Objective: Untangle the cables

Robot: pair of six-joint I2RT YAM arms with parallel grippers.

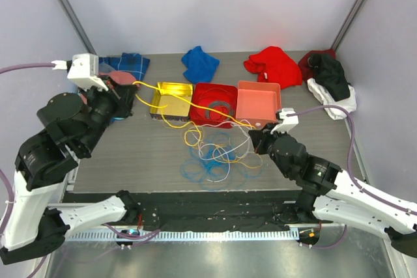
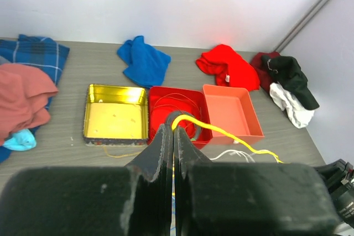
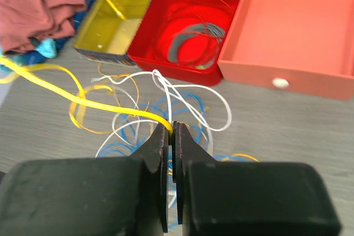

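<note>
The cables (image 1: 218,153) lie in a loose heap at the middle of the counter (image 1: 130,154), just near of the three open boxes. Out of that heap I have one yellow cable (image 1: 195,104) pulled into a line. Its long axis runs diagonally from far left to near right, passing over the yellow tin (image 2: 113,120) and the red box (image 1: 210,89).

The left tool (image 2: 172,129) is closed tight on the far-left end. The right tool (image 3: 170,129) is pinched on the strand where it leaves the heap.

I judge the work barely under way. A thick grey coil and a thin red one sit in the red box, and the salmon box (image 1: 257,101) holds no cable. Blue loops (image 1: 202,168), white cable (image 3: 193,89) and more yellow loops remain interlaced on the counter. The yellow cable is not free of them.
</note>
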